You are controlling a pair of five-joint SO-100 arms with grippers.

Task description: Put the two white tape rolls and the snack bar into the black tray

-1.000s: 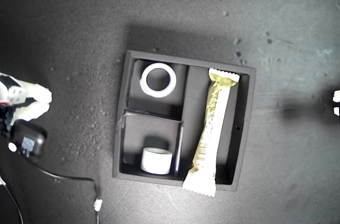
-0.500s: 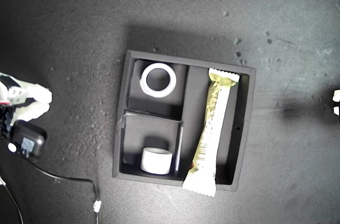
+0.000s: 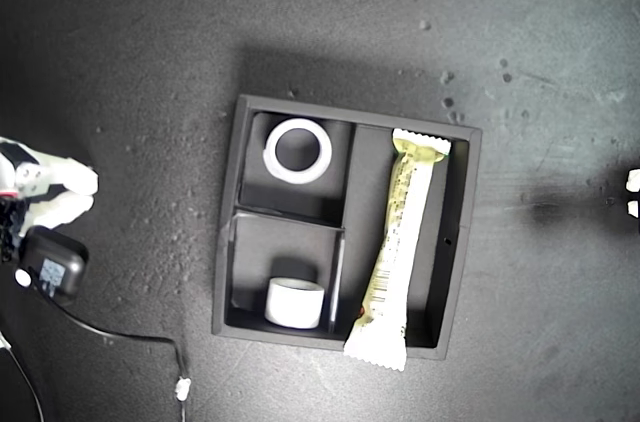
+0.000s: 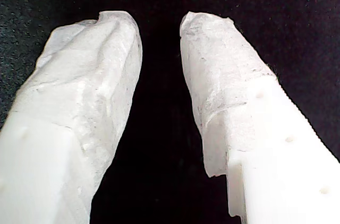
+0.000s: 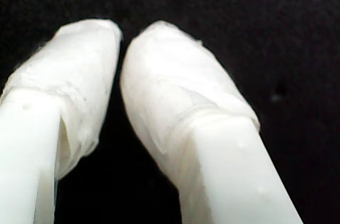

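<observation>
Centrally, the dark matte surface [image 3: 120, 42] fills the exterior view; none of its edges or corners shows, so positions are given by that view's sides. It carries dark specks, densest toward the exterior view's upper right.

The black tray [image 3: 228, 232] lies flat near the middle of the visible surface. Dividers split it into one long compartment on the exterior view's right and two small compartments on its left.

The snack bar [image 3: 395, 242] lies in the long compartment, slightly skewed. One crimped end is inside, near the tray's far wall. The other crimped end rides over the wall nearest the exterior view's bottom and overhangs the surface.

The larger tape roll [image 3: 271, 154] lies flat in the upper small compartment, with its hollow centre facing up. The smaller tape roll [image 3: 295, 307] stands on its edge in the lower small compartment, against the tray's bottom wall.

An arm [image 3: 45, 192] shows at the exterior view's left edge, well apart from the tray. A black module [image 3: 50, 264] and a cable [image 3: 130, 337] are beside it. A white fragment [image 3: 633, 192] shows at the exterior view's right edge. The wrist views do not show which arm is which.

My first pincer [image 4: 159, 27] is released: its fingers [image 4: 90, 86] stand apart over the dark surface, with nothing between them.

My second pincer [image 5: 121, 35] is clenched: its tips almost meet, and it grasps nothing.
</observation>
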